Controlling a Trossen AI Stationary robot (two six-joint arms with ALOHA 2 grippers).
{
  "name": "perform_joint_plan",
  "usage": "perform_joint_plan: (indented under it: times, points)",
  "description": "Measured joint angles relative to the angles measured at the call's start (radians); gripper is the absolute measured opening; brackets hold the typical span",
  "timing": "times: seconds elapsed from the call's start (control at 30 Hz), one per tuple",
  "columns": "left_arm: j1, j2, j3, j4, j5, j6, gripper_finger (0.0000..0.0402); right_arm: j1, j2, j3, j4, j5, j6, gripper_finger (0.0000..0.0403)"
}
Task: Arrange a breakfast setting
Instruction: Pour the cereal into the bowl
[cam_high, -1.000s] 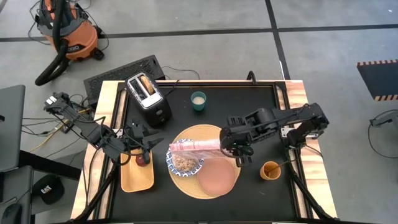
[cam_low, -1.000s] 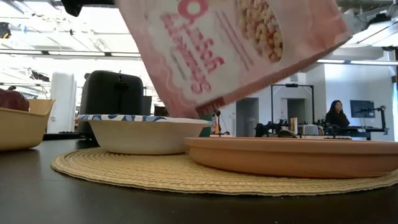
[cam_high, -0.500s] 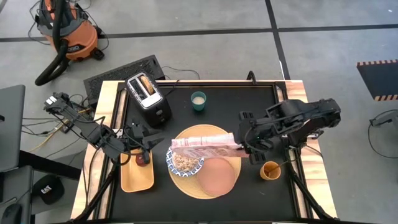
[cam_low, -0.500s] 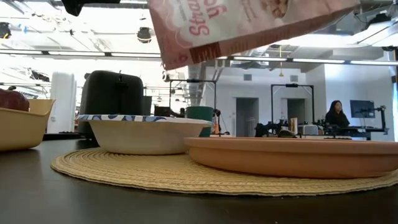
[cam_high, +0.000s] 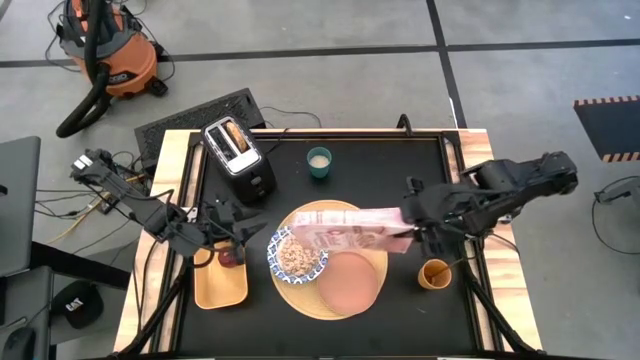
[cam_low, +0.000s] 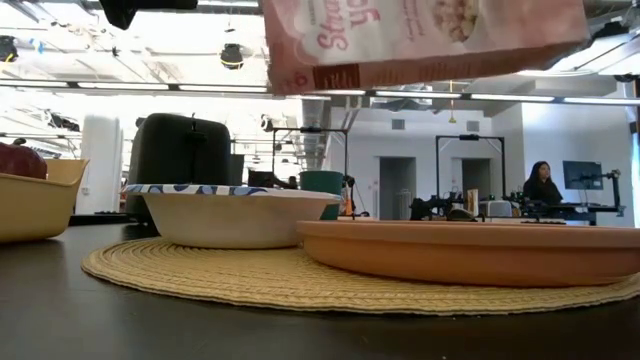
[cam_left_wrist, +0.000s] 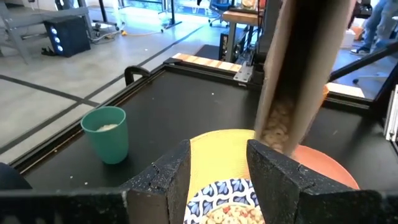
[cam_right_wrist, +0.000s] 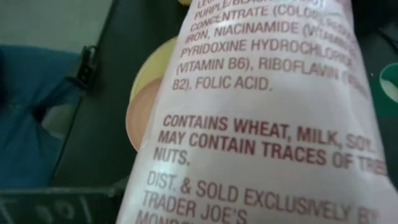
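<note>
Our right gripper (cam_high: 408, 222) is clenched on one end of a pink cereal bag (cam_high: 345, 229), holding it level above the tan board (cam_high: 300, 295) with its open end toward the patterned bowl (cam_high: 297, 256). The left gripper (cam_high: 238, 238) waits by the yellow tray (cam_high: 215, 288), fingers parted around nothing, just beside the red apple (cam_high: 231, 257).

We judge the setting about halfway: cereal lies in the bowl and the pink plate (cam_high: 351, 284) sits bare on the board. The orange cup (cam_high: 434, 273) stands off to the right, the bagel in the toaster (cam_high: 240, 158).

Only the left wrist view shows cereal left inside the bag's mouth; the low view shows the bag hanging clear above the bowl rim.
</note>
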Motion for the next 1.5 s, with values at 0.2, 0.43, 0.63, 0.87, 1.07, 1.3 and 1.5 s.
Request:
perform_joint_plan:
  times: [0.2, 0.43, 0.63, 0.87, 1.07, 1.3, 1.5]
  points:
    - [0.019, 0.012, 0.000, 0.052, -0.006, 0.022, 0.0141, 0.000, -0.182, -0.239, 0.168, -0.001, 0.000, 0.0199]
    - [0.045, 0.012, 0.000, 0.058, -0.006, 0.000, 0.0144, -0.001, -0.357, -0.461, 0.334, 0.000, -0.020, 0.0199]
    - [0.072, 0.024, 0.000, 0.059, 0.003, -0.051, 0.0199, -0.017, -0.490, -0.643, 0.536, 0.000, -0.078, 0.0199]
    - [0.082, 0.106, 0.000, 0.066, 0.005, -0.063, 0.0313, -0.077, -0.623, -0.866, 0.912, -0.001, -0.166, 0.0199]
    - [0.084, 0.209, 0.000, 0.242, 0.027, 0.062, 0.0345, -0.123, -0.647, -1.009, 1.266, -0.007, -0.221, 0.0199]
    - [0.134, 0.333, 0.000, 0.567, 0.134, 0.227, 0.0345, -0.149, -0.561, -1.080, 1.534, -0.086, -0.252, 0.0199]
    - [0.200, 0.447, 0.000, 0.867, 0.297, 0.329, 0.0345, -0.151, -0.427, -1.094, 1.706, -0.093, -0.264, 0.0199]
